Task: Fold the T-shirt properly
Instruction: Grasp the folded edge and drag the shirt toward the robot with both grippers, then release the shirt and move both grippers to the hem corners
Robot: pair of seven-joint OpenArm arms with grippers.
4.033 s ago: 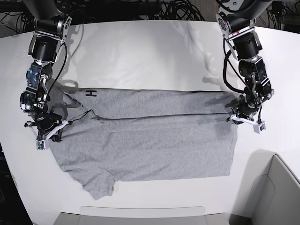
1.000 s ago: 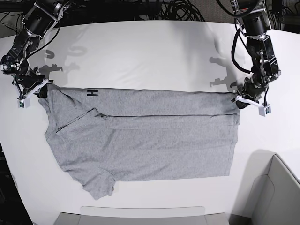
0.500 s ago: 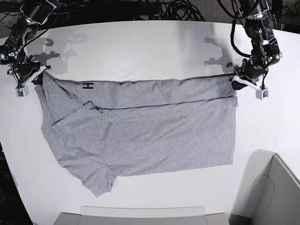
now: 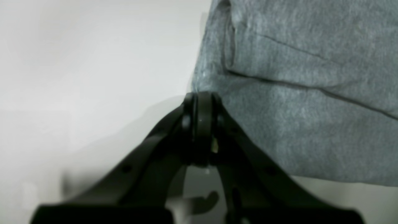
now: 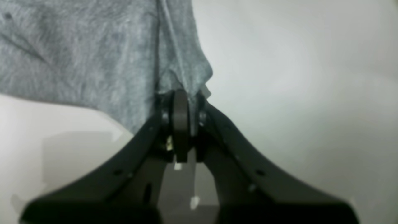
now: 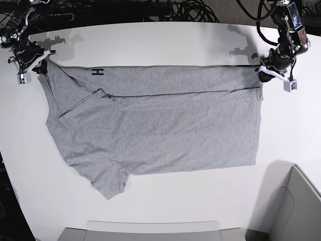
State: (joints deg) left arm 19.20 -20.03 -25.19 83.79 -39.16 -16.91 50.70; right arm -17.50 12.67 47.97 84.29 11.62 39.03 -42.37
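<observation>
Two corners of the T-shirt (image 6: 155, 125) are held at this moment, one by each claw, and the far edge of the cloth is stretched in a straight line between them. The shirt lies on the white table (image 6: 150, 45), spread wide, with one band of cloth already doubled along the far side and a small black letter visible near the collar end. One sleeve points toward the near edge of the table.

I judge that the step in hand is a drag or a stretch of the doubled edge, so that the shirt lies flat before the next fold. The next move probably calls for both arms to travel together at the same pace and the same height. If one goes faster, the band may twist or slip out of line. After that the edge must be laid down without wrinkles.

The left claw (image 4: 202, 96) is clenched on the hem corner; in its wrist view the two fingers are pressed together with grey cloth coming out just above them. The right claw (image 5: 180, 95) is also clenched, on the corner at the shoulder end, and the cloth hangs in a small pleat at its tips.
</observation>
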